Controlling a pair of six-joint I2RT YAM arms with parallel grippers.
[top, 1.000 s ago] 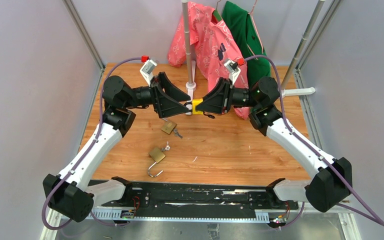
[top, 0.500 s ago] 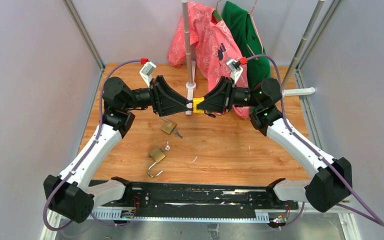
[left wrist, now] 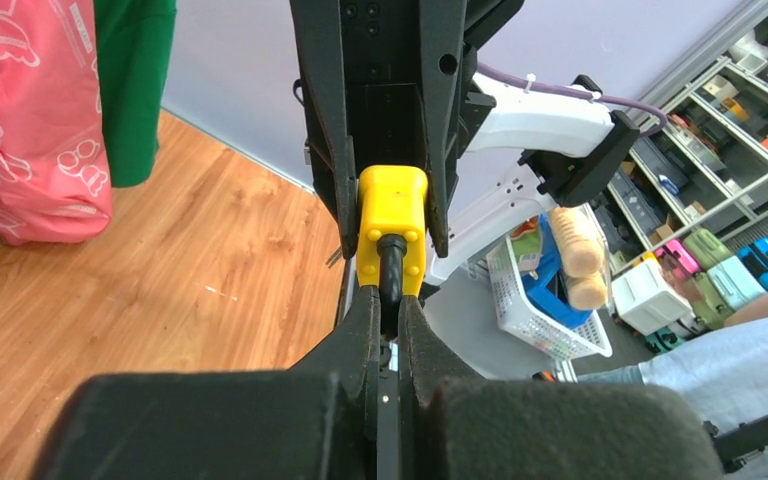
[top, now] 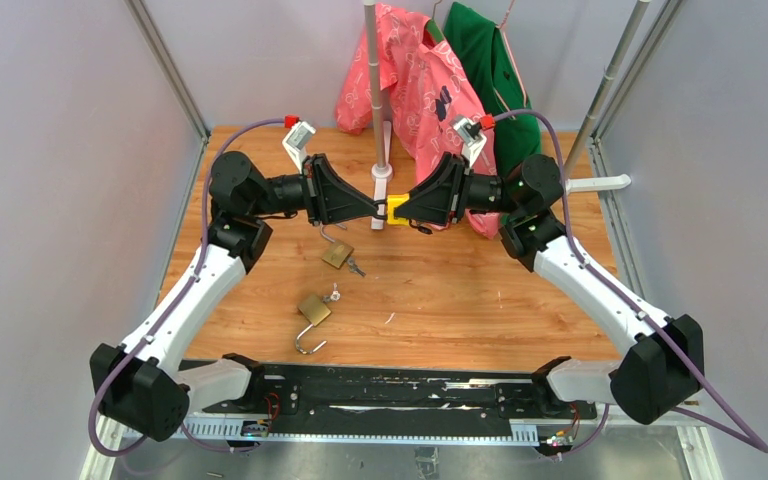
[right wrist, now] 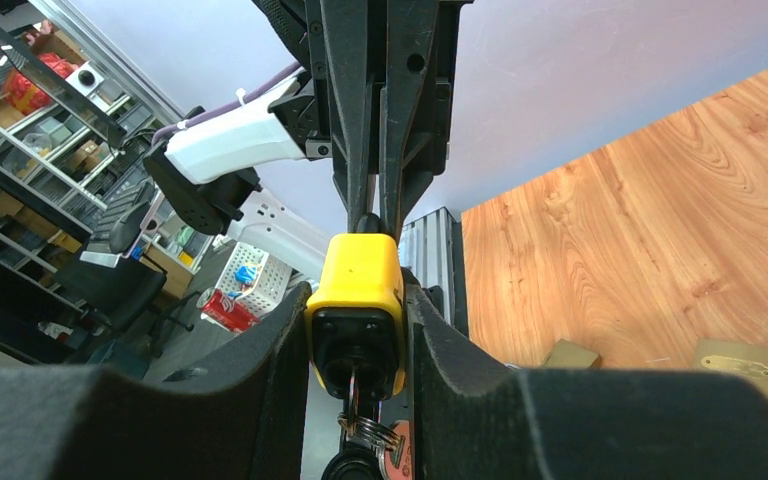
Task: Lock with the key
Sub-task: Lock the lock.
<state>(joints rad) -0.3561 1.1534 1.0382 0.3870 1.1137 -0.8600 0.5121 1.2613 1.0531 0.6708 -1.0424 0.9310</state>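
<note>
A yellow padlock (top: 396, 208) hangs in mid-air between both arms, above the table's back half. My right gripper (top: 407, 209) is shut on its yellow body (right wrist: 360, 275). A key (right wrist: 352, 388) sits in the keyhole on the padlock's near face, and its ring and black fob (right wrist: 358, 462) dangle below. From the opposite side, my left gripper (top: 376, 210) is shut on the padlock's black shackle (left wrist: 391, 262), which sticks out of the yellow body (left wrist: 392, 205) and runs between the left fingertips (left wrist: 367, 318).
Two brass padlocks lie on the wooden table: one (top: 337, 254) with small keys beside it, one (top: 313, 309) with its shackle swung open. A metal pole (top: 375, 100) on a white base stands just behind the grippers, with pink (top: 415, 85) and green (top: 485, 60) garments hanging there.
My left gripper has gone from wide open to shut on the black shackle and edged slightly toward the padlock. The right gripper and the padlock have stayed put.
</note>
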